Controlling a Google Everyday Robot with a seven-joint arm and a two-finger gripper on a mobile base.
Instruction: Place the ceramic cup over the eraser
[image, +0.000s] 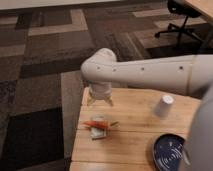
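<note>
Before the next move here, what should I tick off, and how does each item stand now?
1. Gripper open and empty, above the table's far-left part: ok.
2. Ceramic cup in grasp: not ok; it stands on the table, apart from the gripper.
3. Eraser uncovered: not ok; the orange carrot-like thing lies across it.
4. Blue plate apart from eraser: ok.
5. Cup's mouth facing down: cannot tell.

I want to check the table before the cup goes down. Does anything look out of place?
Yes: the thin orange carrot-like thing lies across the eraser near the left edge of the table, so it may block the ceramic cup, which stands apart on the right. The claw hangs open just beyond them, holding nothing.
</note>
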